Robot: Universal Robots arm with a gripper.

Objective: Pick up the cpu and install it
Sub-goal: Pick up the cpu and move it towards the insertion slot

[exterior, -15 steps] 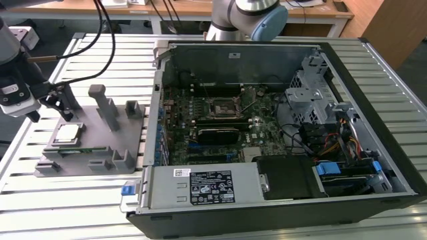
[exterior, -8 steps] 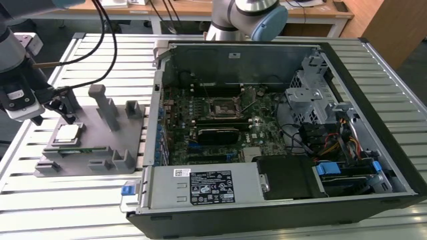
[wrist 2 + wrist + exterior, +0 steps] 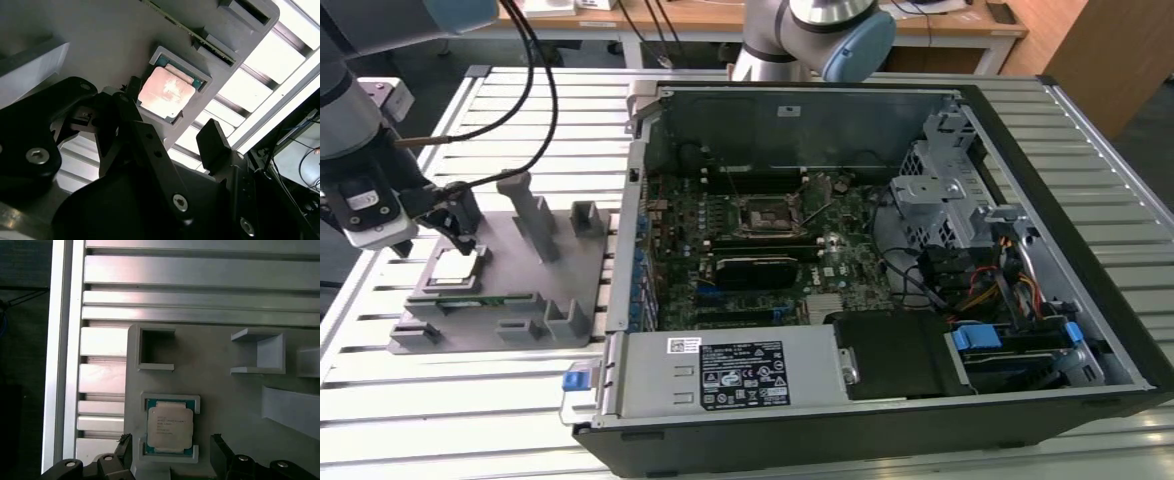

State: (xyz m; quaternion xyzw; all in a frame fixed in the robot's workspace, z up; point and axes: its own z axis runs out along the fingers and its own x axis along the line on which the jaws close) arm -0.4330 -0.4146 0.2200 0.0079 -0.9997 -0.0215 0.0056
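End effector (image 3: 170, 442) hangs wide open just over the cpu (image 3: 169, 426), fingers (image 3: 219, 452) either side; holder (image 3: 215, 405) pocket locates it squarely, I reckon.

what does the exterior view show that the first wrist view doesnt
The exterior view adds the open computer case, its motherboard socket and the arm. The first wrist view adds the empty square recess near the grey fixture's edge. Both share the cpu in that fixture on the slatted table, with the open pincer close by.
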